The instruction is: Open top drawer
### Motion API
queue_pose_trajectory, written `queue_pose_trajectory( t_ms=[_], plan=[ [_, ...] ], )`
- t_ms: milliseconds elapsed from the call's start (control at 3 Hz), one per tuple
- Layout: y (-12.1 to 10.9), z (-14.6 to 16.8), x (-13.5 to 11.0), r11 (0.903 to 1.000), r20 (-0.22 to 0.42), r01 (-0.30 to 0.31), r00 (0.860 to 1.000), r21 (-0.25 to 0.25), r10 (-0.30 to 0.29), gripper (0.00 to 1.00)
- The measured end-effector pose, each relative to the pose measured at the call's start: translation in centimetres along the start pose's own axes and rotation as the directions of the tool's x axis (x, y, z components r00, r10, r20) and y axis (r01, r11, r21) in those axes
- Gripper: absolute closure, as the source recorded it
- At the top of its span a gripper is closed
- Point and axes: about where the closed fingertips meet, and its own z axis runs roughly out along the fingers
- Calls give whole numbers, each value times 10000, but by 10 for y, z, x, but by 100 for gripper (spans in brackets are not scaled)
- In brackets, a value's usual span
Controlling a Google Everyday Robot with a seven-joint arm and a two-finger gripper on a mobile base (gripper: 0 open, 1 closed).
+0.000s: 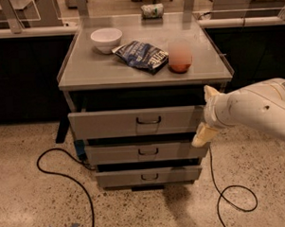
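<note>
**Top drawer part-way out, gripper at its right end**

The top drawer sits directly under the cabinet top. Its front stands forward of the frame, with a dark gap above it. Its handle is at centre, with nothing on it. You have the gripper at the front's right end. The fingers are spread wide, one above the front's top edge and one by its lower corner. Nothing is clamped between them. The two lower drawers also stand out a little. On the cabinet top are a bowl, a chip bag and a reddish item. A cable lies on the floor.
</note>
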Motion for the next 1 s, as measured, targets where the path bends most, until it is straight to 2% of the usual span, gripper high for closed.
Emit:
queue_pose_trajectory(
  t_ms=[333,667,1000],
  plan=[
    [0,-1,-2,10000,40,-14,10000,46,14,0],
    [3,32,-25,9992,526,327,9981,-248,-314,0],
    [4,90,-55,9949,1258,550,9911,-850,-441,0]
  ],
)
